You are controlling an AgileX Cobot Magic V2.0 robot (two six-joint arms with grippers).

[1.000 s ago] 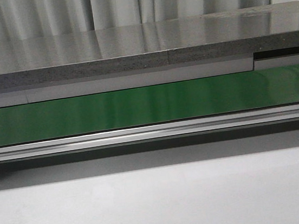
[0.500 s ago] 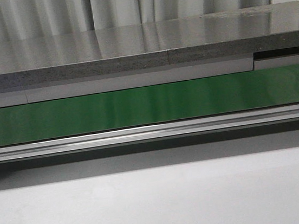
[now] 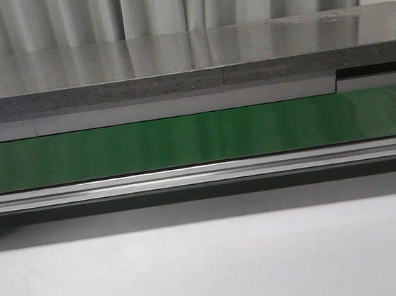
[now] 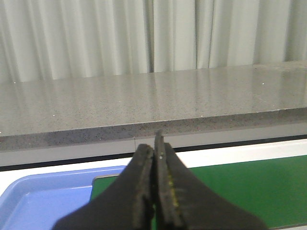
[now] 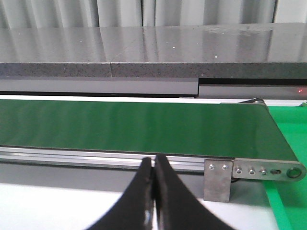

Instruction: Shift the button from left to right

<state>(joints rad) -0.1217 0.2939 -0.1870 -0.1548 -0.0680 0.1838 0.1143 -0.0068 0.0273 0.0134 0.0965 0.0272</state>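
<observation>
The button is not in any view. My left gripper [image 4: 154, 146] is shut and empty, held above the left end of the green conveyor belt [image 4: 240, 191] beside a blue tray [image 4: 43, 201]. My right gripper [image 5: 153, 163] is shut and empty, held over the white table in front of the belt's metal rail [image 5: 72, 157]. Neither gripper shows in the front view, where the belt [image 3: 197, 139] runs across the middle with nothing on it.
A grey stone counter [image 3: 173, 64] stands behind the belt, with curtains behind it. The belt's right end has a metal bracket [image 5: 218, 179] and roller plate [image 5: 268, 170], with a green surface [image 5: 290, 129] beyond. The white table [image 3: 213, 269] lies in front.
</observation>
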